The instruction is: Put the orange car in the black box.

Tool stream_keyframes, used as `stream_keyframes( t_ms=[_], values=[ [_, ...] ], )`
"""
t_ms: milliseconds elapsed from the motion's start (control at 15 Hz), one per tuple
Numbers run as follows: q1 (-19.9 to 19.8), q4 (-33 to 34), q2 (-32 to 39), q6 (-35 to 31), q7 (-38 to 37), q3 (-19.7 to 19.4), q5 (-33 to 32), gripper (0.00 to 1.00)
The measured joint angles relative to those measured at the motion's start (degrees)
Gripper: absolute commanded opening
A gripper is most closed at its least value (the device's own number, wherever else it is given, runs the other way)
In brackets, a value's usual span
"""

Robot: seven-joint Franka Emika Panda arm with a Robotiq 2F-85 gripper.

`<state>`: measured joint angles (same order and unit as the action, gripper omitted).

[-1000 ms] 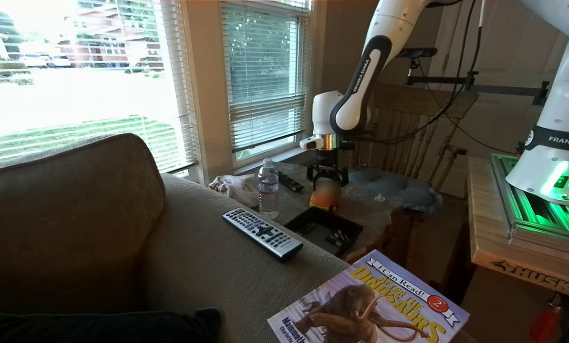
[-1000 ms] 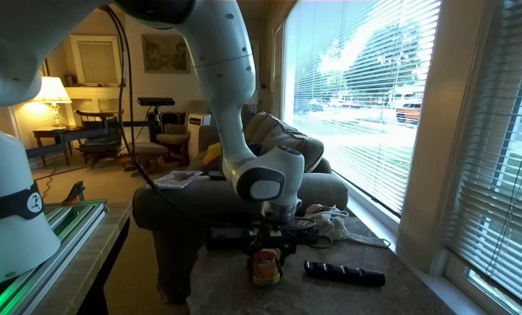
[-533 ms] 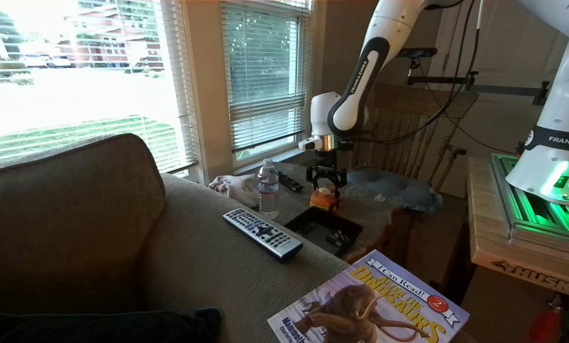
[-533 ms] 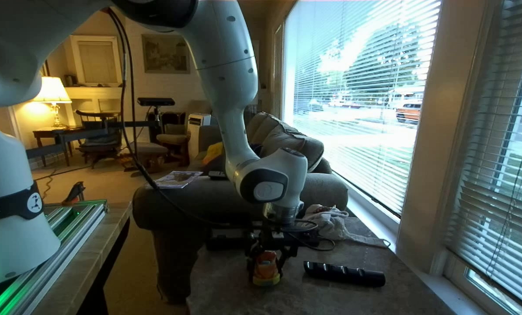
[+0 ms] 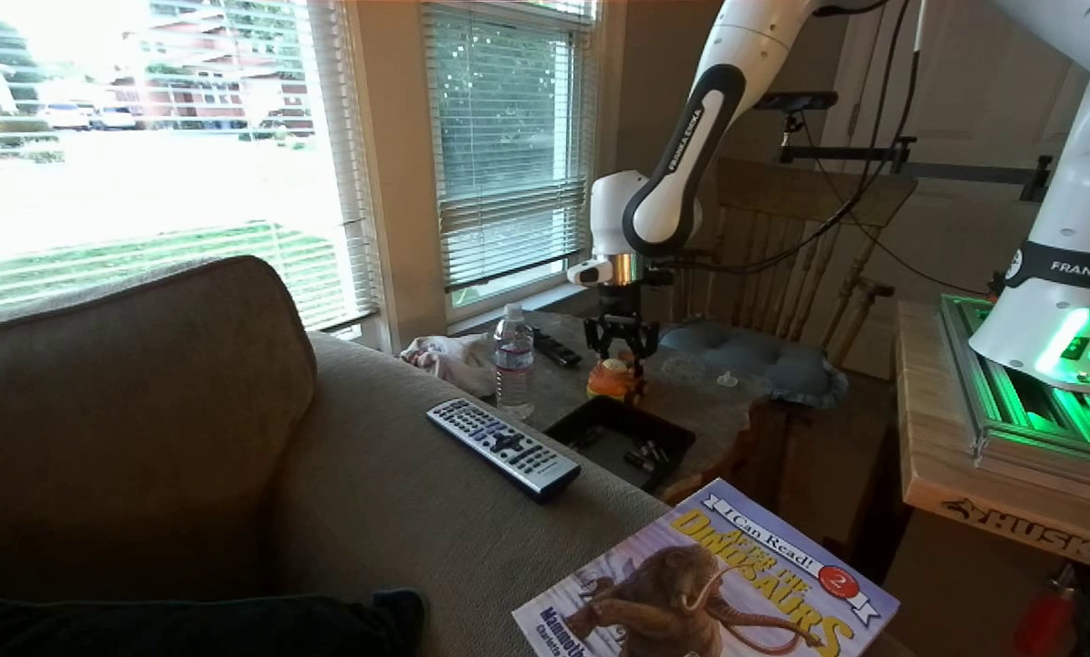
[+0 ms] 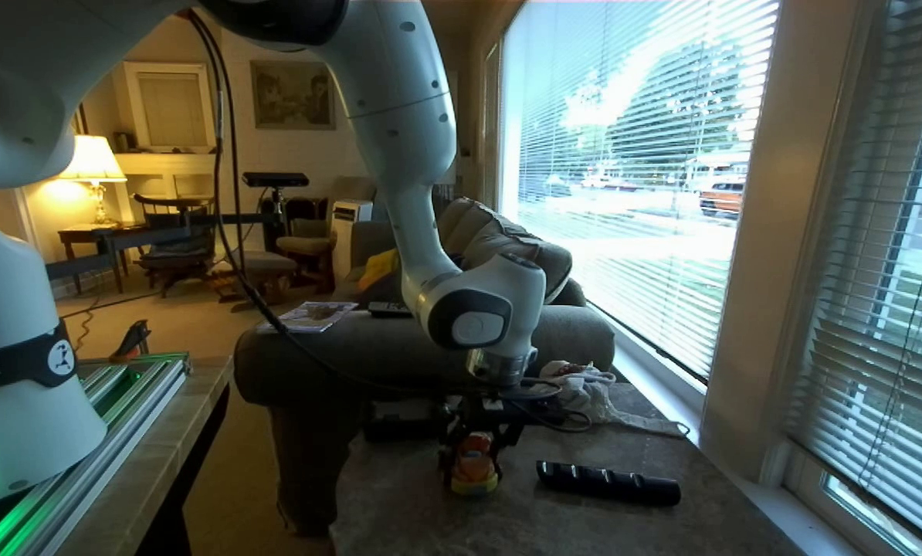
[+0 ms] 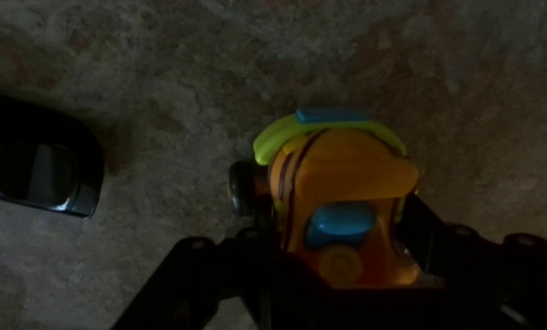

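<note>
The orange car point(image 7: 353, 176), a chunky toy with yellow-green trim and a blue part, sits between the fingers of my gripper point(image 7: 340, 220) in the wrist view. One dark finger is at each of its sides, and the jaws are closing on it. In both exterior views the gripper point(image 5: 615, 368) points straight down over the tabletop with the car point(image 6: 474, 465) low between its fingers. Whether the car still touches the table, I cannot tell. The shallow black box point(image 5: 641, 418) lies right beside the car, holding several small items. The arm partly hides it in an exterior view.
A water bottle point(image 5: 513, 365) and a crumpled white cloth point(image 5: 458, 361) stand near the car. A black ridged object point(image 6: 608, 484) lies on the table. The sofa arm bears a remote point(image 5: 504, 445) and a book point(image 5: 700, 584). A chair point(image 5: 764, 356) stands behind.
My jaws have begun to close on the car over the last second. Gripper and car have shifted slightly together, leftward in an exterior view, and the arm has stayed at about the same height.
</note>
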<state>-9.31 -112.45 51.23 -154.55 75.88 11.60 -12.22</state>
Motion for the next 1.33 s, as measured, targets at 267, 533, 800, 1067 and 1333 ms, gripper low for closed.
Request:
stream_keyframes(
  t_ms=[267,533,800,1067,1333],
  values=[
    [0.68,0.84,-1.49,0.53,0.0,1.29,0.0,0.44],
    [1.62,0.99,-4.32,3.01,-0.09,2.12,0.0,0.44],
    [2.01,1.07,-7.15,7.3,-0.09,4.06,1.05,0.44],
    [2.96,2.5,-8.44,11.54,-0.02,5.96,3.23,0.44],
    [4.75,4.46,-8.09,14.61,-0.02,6.23,4.82,0.44]
  ],
)
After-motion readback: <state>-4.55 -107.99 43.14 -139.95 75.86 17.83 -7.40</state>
